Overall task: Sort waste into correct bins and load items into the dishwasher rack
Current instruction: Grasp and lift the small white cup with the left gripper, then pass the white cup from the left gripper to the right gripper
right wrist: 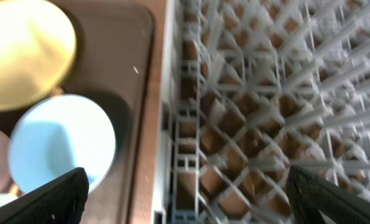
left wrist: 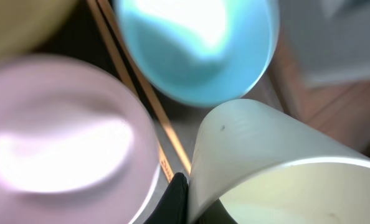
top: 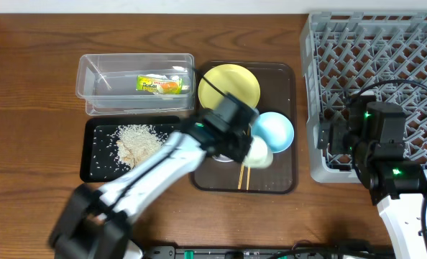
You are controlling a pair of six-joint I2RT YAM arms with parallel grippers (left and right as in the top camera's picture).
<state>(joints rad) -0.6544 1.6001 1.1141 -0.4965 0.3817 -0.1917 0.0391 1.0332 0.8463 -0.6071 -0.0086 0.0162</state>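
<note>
Overhead, left jaws pinch the small white cup (top: pixel 259 153) by its rim over the dark brown tray (top: pixel 282 86); right jaws gape wide at the grey plastic lattice rack (top: pixel 386 50) edge.

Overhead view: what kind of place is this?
Probably a dish-clearing station on a wooden table; no wider room shows. A grey dishwasher rack stands beside a brown tray carrying a yellow plate and blue bowl, with a clear tub and black tray nearby.
</note>
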